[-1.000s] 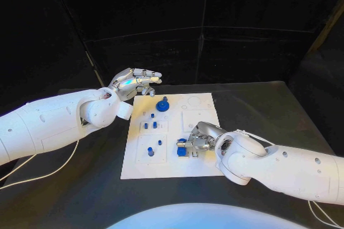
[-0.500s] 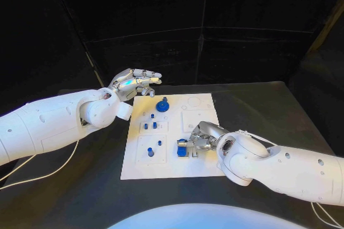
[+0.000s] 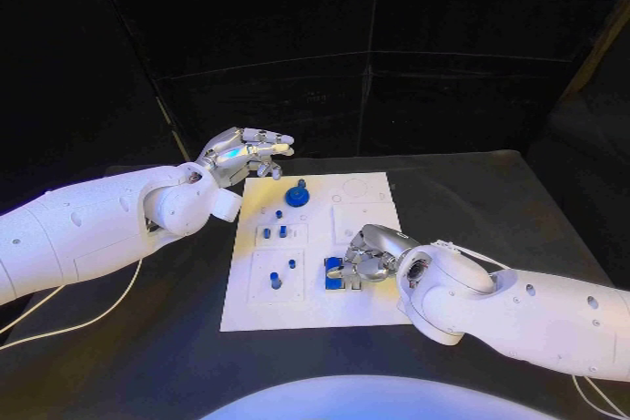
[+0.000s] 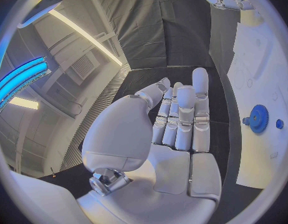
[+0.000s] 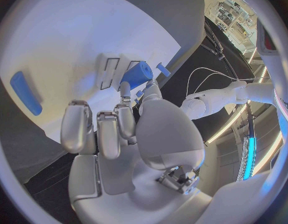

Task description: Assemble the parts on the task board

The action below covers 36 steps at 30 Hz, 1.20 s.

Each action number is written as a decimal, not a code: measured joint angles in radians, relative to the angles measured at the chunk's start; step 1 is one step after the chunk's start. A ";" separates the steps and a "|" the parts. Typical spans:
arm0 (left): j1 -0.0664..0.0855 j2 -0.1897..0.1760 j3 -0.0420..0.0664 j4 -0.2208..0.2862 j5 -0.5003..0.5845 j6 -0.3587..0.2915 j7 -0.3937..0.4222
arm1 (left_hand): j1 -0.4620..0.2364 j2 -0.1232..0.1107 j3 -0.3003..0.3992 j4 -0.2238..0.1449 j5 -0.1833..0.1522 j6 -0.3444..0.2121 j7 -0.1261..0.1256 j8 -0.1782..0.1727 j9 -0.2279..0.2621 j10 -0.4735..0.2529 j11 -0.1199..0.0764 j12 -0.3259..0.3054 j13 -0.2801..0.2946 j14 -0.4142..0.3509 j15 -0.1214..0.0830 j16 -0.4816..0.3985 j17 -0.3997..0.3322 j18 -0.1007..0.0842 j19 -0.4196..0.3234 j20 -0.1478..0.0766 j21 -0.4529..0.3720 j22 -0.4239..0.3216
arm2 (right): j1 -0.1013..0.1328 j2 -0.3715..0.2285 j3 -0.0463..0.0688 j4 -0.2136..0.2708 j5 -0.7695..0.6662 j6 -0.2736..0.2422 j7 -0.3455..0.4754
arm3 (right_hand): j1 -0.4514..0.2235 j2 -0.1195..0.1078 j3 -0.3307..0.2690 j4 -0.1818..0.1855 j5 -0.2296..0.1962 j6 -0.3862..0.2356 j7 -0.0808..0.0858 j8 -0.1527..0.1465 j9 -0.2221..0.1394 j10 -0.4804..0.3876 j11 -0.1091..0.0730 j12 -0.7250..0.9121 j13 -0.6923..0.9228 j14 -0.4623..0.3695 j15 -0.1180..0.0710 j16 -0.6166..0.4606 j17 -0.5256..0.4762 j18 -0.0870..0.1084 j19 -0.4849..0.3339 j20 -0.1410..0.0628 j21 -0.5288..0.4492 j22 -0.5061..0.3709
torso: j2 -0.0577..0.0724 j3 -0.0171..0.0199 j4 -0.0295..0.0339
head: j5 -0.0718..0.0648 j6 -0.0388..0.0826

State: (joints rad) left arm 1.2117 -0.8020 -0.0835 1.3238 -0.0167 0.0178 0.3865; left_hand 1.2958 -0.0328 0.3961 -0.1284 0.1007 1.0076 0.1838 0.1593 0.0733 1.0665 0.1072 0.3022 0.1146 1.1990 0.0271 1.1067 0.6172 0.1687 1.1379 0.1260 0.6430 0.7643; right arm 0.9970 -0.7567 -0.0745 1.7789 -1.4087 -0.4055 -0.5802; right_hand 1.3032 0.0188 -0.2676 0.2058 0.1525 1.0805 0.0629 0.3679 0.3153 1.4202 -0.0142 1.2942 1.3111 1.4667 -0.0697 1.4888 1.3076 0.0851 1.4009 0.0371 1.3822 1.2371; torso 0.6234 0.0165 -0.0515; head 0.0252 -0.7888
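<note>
Tabletop [image 3: 499,192] is spanned centrally by the task board [image 3: 374,306]. At upper left, the left robot hand [image 3: 247,152] remains empty, fingers loosely apart. Low on the board, the right robot hand [image 3: 364,256] has crept onto the blue part [image 3: 333,270], apparently pinching it for seating.

My black table [image 3: 499,201] fills the middle and lower part of the head view. The white task board [image 3: 370,303] lies flat on it, near the middle of the frame. A thin white cable [image 3: 79,322] curls over the table at the lower left. Another bit of white cable [image 3: 587,390] shows at the lower right corner.
</note>
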 measured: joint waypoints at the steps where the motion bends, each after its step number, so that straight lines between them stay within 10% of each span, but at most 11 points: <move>1: 0.000 0.000 0.000 0.000 0.000 0.000 0.000 | 0.000 0.000 0.000 0.000 0.000 0.000 0.000 0.000 0.000 0.000 0.000 0.000 0.000 0.000 0.000 0.000 0.000 0.000 0.000 0.000 0.000 0.000 | 0.000 0.000 0.000 -0.001 -0.001 0.001 0.002 | 0.000 0.000 0.000 0.000 -0.004 0.000 0.000 0.000 0.002 0.000 0.000 0.000 0.000 0.000 0.000 0.000 0.000 0.000 0.000 0.000 0.000 0.001 | 0.000 -0.0001 0.0003 | 0.000 0.001; 23: 0.000 -0.002 0.000 -0.001 0.000 0.002 -0.003 | 0.000 0.000 0.000 0.000 0.000 0.000 0.000 0.000 0.000 0.000 0.000 0.000 0.000 0.000 0.000 0.000 0.000 0.000 0.000 0.000 0.000 -0.001 | 0.002 -0.010 0.002 -0.007 -0.011 0.004 0.037 | 0.059 0.012 0.011 -0.041 -0.009 0.004 -0.004 0.011 0.018 0.002 -0.002 0.016 0.006 0.000 -0.007 0.000 0.000 0.000 0.004 -0.004 0.004 0.008 | 0.001 -0.0009 0.0017 | 0.002 0.011; 36: 0.000 -0.002 0.000 0.001 -0.001 0.002 -0.004 | 0.000 0.000 0.000 0.000 0.000 0.000 0.000 0.000 0.000 0.000 0.000 0.000 0.000 0.000 0.000 0.000 0.000 0.000 0.000 0.000 0.000 -0.001 | 0.000 -0.019 -0.001 0.006 0.016 -0.022 0.093 | 0.001 0.046 -0.021 0.016 -0.001 0.004 -0.004 0.015 0.027 0.006 0.002 0.019 0.014 0.000 -0.007 0.004 0.000 0.000 0.004 -0.004 0.008 0.018 | 0.002 -0.0001 0.0012 | 0.004 0.009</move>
State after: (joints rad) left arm 1.2116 -0.8040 -0.0836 1.3251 -0.0174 0.0199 0.3828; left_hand 1.2958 -0.0328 0.3961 -0.1284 0.1007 1.0076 0.1838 0.1592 0.0733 1.0666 0.1072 0.3021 0.1143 1.1990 0.0271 1.1067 0.6174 0.1687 1.1379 0.1260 0.6430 0.7630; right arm 0.9966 -0.7753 -0.0750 1.7846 -1.3924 -0.4275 -0.4869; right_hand 1.3037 0.0647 -0.2885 0.2222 0.1518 1.0842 0.0592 0.3826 0.3421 1.4259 -0.0126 1.3127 1.3255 1.4669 -0.0769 1.4929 1.3074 0.0851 1.4045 0.0336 1.3901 1.2554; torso 0.6249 0.0164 -0.0502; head 0.0296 -0.7797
